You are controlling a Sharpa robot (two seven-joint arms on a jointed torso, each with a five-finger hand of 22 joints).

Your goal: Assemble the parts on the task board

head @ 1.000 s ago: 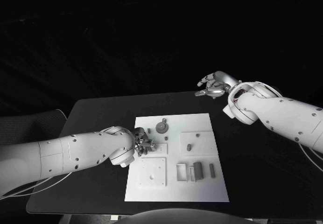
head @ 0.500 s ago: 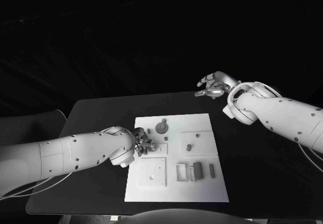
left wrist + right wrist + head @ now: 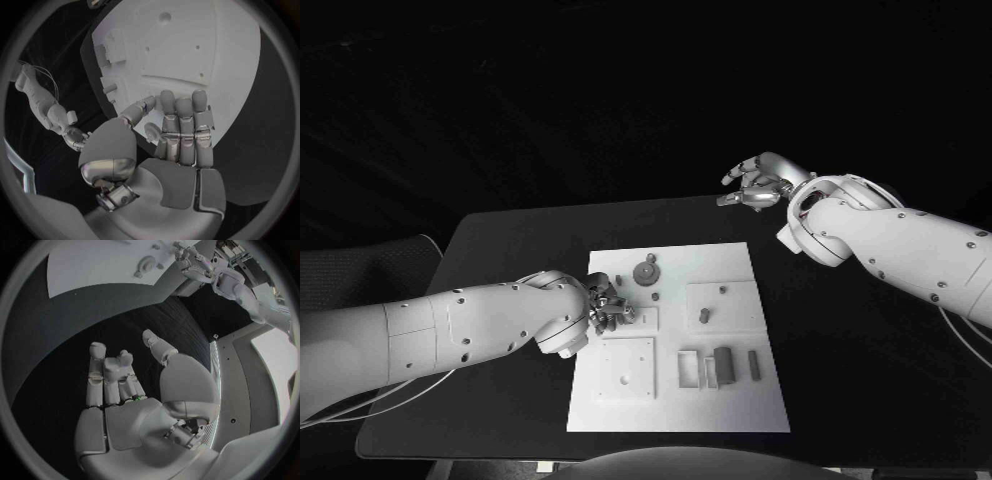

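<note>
my right hand (image 3: 128,390) rises in front of me with its palm up toward the camera, fingers (image 3: 97,370) partly extended side by side and holding nothing, the thumb (image 3: 159,347) standing apart from them. beneath it lies the dark worktop (image 3: 81,320). well beyond my fingertips sits the white task board (image 3: 94,265), one corner reaching toward me. on it, near its far side, stands a round grey part (image 3: 148,262) with a smaller piece (image 3: 137,274) just beside it. my left hand (image 3: 187,257) rests over the board's left edge, its white arm (image 3: 240,287) running back from there.
</note>
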